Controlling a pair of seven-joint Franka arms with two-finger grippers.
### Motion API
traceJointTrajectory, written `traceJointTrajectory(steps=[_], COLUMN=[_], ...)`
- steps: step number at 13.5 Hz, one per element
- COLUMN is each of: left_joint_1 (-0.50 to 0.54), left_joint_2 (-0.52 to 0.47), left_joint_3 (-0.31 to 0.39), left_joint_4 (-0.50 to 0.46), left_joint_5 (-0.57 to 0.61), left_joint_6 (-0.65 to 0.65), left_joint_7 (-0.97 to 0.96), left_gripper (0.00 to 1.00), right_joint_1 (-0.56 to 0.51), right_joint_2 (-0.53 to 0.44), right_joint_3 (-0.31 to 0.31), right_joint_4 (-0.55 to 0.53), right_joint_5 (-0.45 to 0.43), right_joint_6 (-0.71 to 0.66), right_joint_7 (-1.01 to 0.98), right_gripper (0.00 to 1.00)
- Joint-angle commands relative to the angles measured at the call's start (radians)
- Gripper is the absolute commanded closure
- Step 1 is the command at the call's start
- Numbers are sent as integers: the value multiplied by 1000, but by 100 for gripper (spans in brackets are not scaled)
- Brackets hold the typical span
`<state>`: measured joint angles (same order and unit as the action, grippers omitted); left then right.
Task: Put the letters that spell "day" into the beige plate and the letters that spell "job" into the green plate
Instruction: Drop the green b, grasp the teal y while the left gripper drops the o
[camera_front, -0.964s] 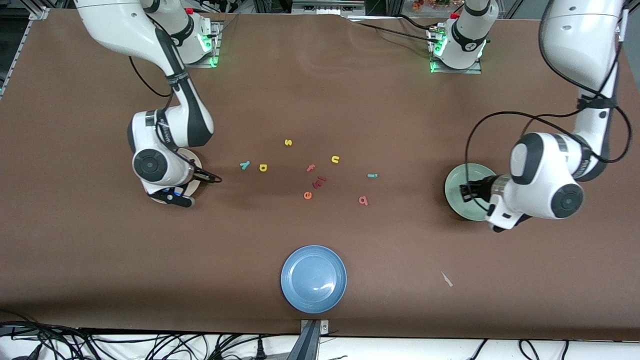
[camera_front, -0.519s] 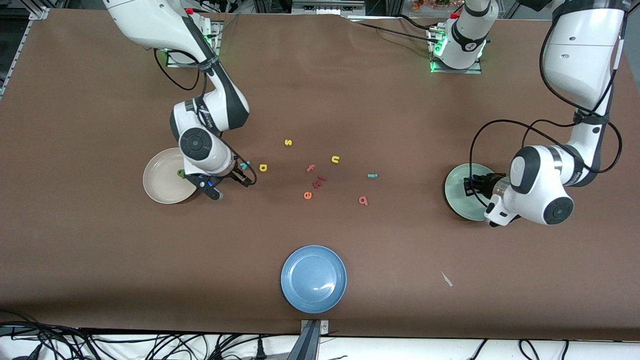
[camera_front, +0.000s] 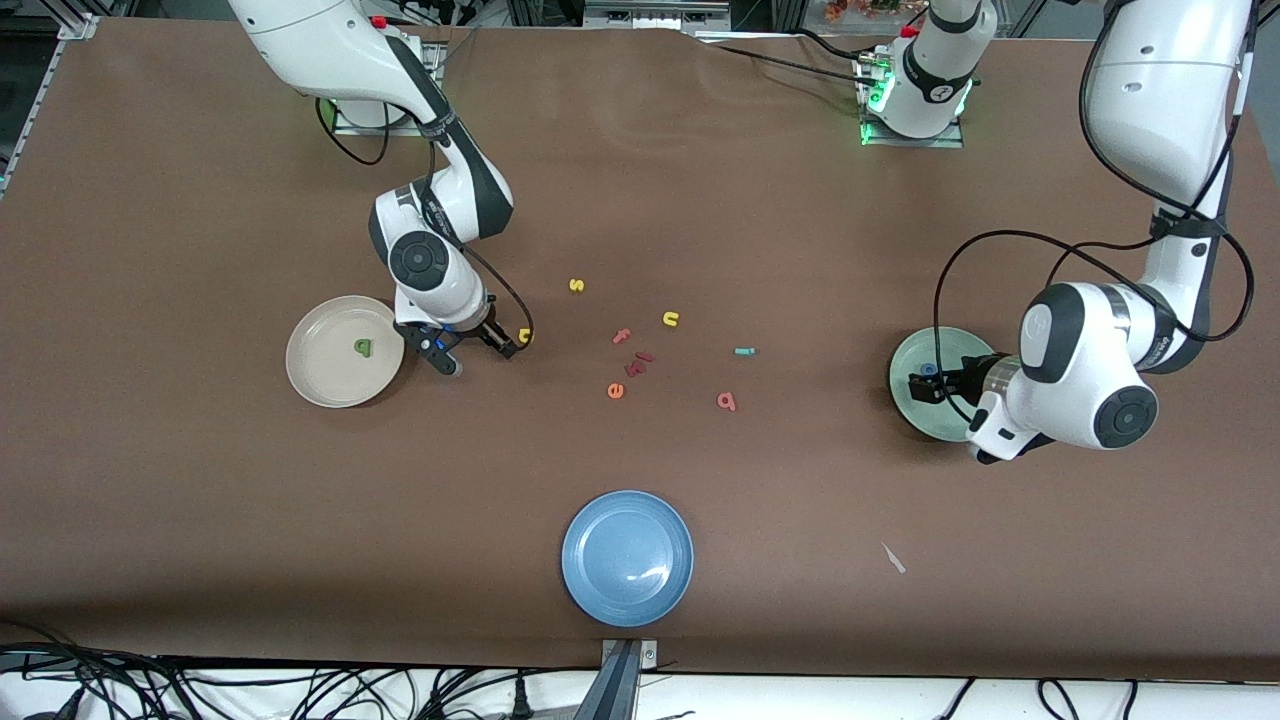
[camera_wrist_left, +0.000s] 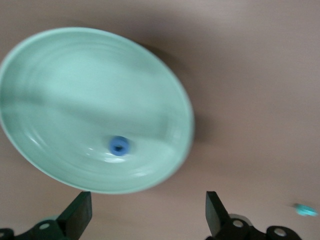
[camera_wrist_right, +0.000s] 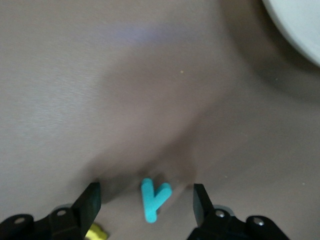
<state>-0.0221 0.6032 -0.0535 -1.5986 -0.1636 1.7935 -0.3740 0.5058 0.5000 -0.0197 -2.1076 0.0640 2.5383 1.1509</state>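
Right gripper (camera_wrist_right: 144, 200) spread wide over teal y (camera_wrist_right: 153, 198), lower center of right wrist view. Left gripper (camera_wrist_left: 148, 212) wide open, empty, over green plate (camera_front: 915, 395) holding blue ring o (camera_wrist_left: 119, 145). Dark green a (camera_front: 362, 347) in beige plate (camera_front: 320, 375).

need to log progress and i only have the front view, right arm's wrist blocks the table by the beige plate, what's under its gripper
Observer: In the right wrist view the teal-blue y lies flat on the table, between the open fingers of the right gripper and touching neither.
Operator: anything else down there
Observer: A bit of the yellow d shows beside one finger.
Operator: did the o land in the green plate, looks like a speck here
Observer: Yes. In the left wrist view the blue ring-shaped o lies inside the green plate, and the left gripper hangs open by the plate's rim, holding nothing.
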Motion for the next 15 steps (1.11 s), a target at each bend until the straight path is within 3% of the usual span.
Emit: traceJointTrajectory(steps=[1, 3, 5, 8, 13, 15], left_joint_1=[-91, -166, -249, -329, -416, -450], left_joint_2=[-11, 9, 50, 111, 164, 170], left_joint_3=[9, 9, 9, 11, 11, 11], left_joint_4=[6, 31, 34, 34, 83, 83], left_joint_5=[-59, -60, -59, -53, -50, -48], left_joint_6=[30, 159, 287, 473, 497, 497], left_joint_7=[-126, -209, -261, -287, -276, -278], left_gripper=[0, 0, 0, 0, 1, 14], right_joint_1=[3, 3, 3, 2, 0, -3], right_joint_2=[-40, -40, -52, -115, -219, -215], right_joint_3=[1, 1, 0, -15, -222, -296], right_joint_4=[-40, -37, -32, -20, -6, -6], right_joint_5=[10, 10, 8, 3, 10, 10], right_joint_6=[13, 16, 8, -76, -297, -319], right_joint_7=[13, 13, 4, -54, -521, -655], right_gripper=[48, 76, 92, 92, 91, 91])
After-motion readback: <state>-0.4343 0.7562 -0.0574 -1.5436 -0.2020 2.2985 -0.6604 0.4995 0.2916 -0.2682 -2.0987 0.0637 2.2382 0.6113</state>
